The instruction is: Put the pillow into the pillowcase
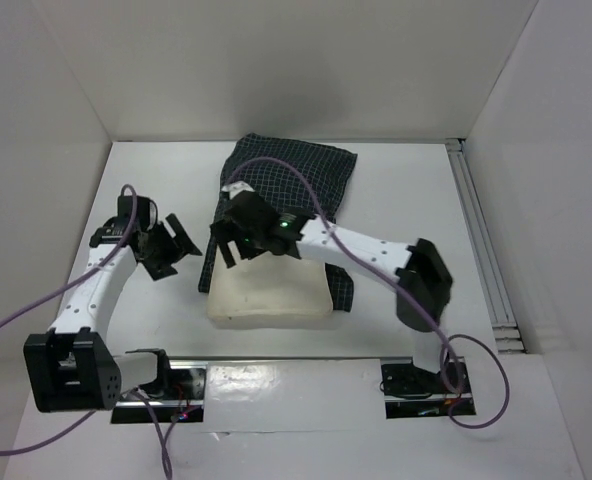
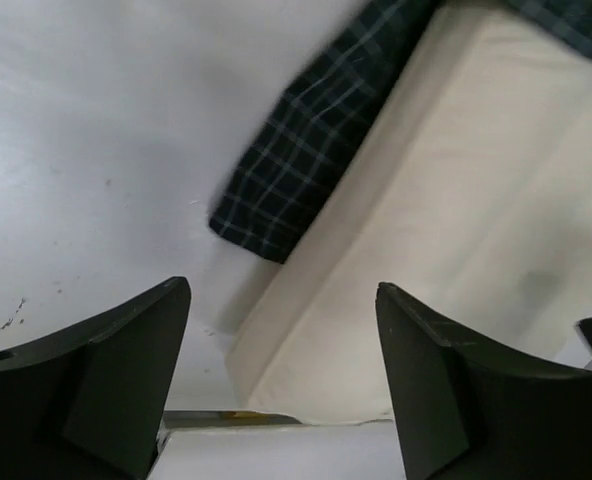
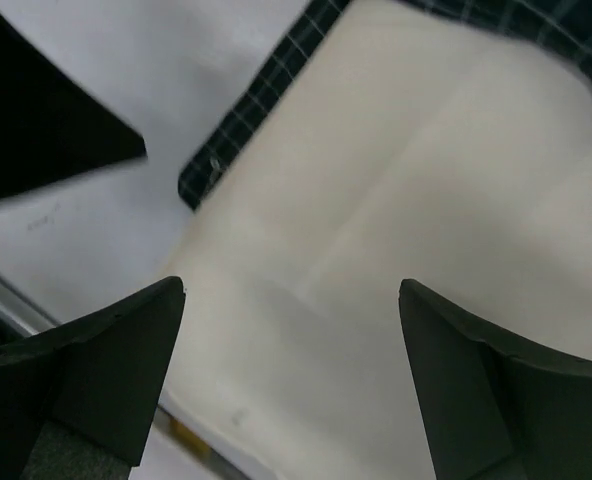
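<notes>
the pillow (image 1: 276, 298) lay close to the arms' bases. its far end was covered by the case (image 1: 294, 172), which lay bunched toward the back wall. a strip of check also ran down the pillow's right side. i couldn't tell whether that far end was truly inside the mouth. most of the cream cloth was bare, so i judged the stuffing step begun and far from done.

my right gripper (image 1: 238, 233) hung over the pillow's far left part, jaws wide and holding nothing. its wrist view showed cream cloth between the fingers, with the case's edge up at the left. my left gripper (image 1: 168, 247) sat just off the pillow's left side over the table (image 1: 156, 180), also spread wide and empty, with a loose corner of the case ahead of it.

next, i reckoned, both grippers needed to pinch the case's left edge. then both had to draw it toward me over the pillow, keeping the mouth open.
</notes>
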Tool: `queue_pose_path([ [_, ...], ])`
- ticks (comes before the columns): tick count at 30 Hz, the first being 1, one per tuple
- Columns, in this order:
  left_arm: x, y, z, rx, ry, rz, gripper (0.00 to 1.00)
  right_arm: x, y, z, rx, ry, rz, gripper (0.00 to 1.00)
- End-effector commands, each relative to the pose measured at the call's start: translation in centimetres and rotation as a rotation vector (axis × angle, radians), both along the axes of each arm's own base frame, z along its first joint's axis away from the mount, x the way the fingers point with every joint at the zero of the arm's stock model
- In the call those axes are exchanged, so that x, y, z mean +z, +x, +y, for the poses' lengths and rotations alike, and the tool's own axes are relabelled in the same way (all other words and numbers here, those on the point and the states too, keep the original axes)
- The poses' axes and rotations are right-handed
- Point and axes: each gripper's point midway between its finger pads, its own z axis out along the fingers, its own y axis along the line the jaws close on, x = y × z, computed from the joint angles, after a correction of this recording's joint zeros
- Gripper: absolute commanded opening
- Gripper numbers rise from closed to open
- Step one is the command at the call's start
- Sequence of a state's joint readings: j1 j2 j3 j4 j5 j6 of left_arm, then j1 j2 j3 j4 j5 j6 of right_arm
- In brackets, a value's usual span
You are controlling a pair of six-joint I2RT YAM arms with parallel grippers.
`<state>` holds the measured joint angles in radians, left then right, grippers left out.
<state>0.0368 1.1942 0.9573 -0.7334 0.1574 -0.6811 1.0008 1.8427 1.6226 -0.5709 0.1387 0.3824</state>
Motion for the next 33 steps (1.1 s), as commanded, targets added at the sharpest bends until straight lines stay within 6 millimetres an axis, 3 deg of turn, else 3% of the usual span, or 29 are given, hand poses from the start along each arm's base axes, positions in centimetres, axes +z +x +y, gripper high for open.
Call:
queue_pose_path([
  [1, -2.5, 0.1, -0.6, 0.015, -0.161, 0.023, 0.88, 2.1, 4.0, 3.5, -0.118, 0.023, -0.115, 0.95],
  [2, -2.5, 0.5, -0.2, 0.027, -0.178, 0.001, 0.88, -1.8, 4.4, 4.2, -0.122, -0.048, -0.068, 0.96],
  [3, -3.3, 0.2, -0.2, 0.038, -0.186, 0.023, 0.88, -2.7, 5.2, 4.4, -0.161, -0.07, -0.074, 0.96],
  [4, -3.4, 0.3, 0.2, 0.054, -0.198, 0.017, 0.88, -5.0, 6.0, 5.4, -0.176, -0.099, -0.061, 0.96],
  [6, -3.4, 0.7, 0.4, 0.061, -0.211, -0.003, 0.88, -7.3, 6.4, 5.3, -0.222, -0.139, -0.04, 0.96],
  [8, -4.2, 0.4, 0.6, 0.058, -0.227, 0.008, 0.88, -10.1, 7.0, 4.3, -0.256, -0.199, -0.034, 0.9],
  [9, -4.0, 0.5, 0.4, 0.039, -0.234, -0.006, 0.88, -10.5, 6.9, 4.2, -0.265, -0.2, -0.026, 0.68],
  [11, -4.9, 0.2, -0.4, -0.012, -0.27, -0.006, 0.9, -10.9, 7.3, 3.0, -0.273, -0.2, -0.001, 0.05],
  [12, -5.9, 0.2, -0.6, -0.036, -0.283, -0.005, 0.9, -10.5, 6.7, 3.1, -0.248, -0.181, 0.011, 0.0],
  [13, -6.2, 0.1, -1.1, -0.05, -0.309, -0.006, 0.9, -11.9, 5.9, 1.5, -0.235, -0.21, 0.039, 0.0],
  [14, -5.8, -0.1, -2.8, -0.116, -0.382, -0.025, 0.9, -8.1, 6.0, 1.1, -0.217, -0.125, 0.015, 0.0],
  [15, -6.4, -0.1, -3.4, -0.139, -0.384, -0.018, 0.91, -6.1, 6.3, 1.6, -0.183, -0.036, -0.02, 0.0],
  [17, -7.1, -0.6, -5.1, -0.188, -0.327, 0.018, 0.92, -3.2, 4.8, -0.5, -0.122, 0.08, 0.008, 0.0],
  [18, -7.7, -0.5, -4.9, -0.175, -0.277, 0.029, 0.94, -1.9, 4.7, -0.8, -0.108, 0.131, 0.002, 0.0],
  [20, -7.5, -0.3, -5.7, -0.209, -0.265, 0.015, 0.95, -1.4, 3.8, -2.1, -0.077, 0.152, 0.028, 0.0],
  [21, -7.4, -0.2, -6.2, -0.217, -0.242, 0.003, 0.95, 0.0, 3.7, -2.7, -0.068, 0.164, 0.018, 0.0],
  [26, -6.5, 0.9, -8.6, -0.302, -0.226, -0.081, 0.96, -0.5, 3.0, -3.5, -0.06, 0.155, 0.048, 0.0],
  [33, -8.4, 1.0, -11.9, -0.33, -0.309, -0.085, 0.94, -0.7, 3.0, -3.1, -0.059, 0.164, 0.059, 0.0],
])
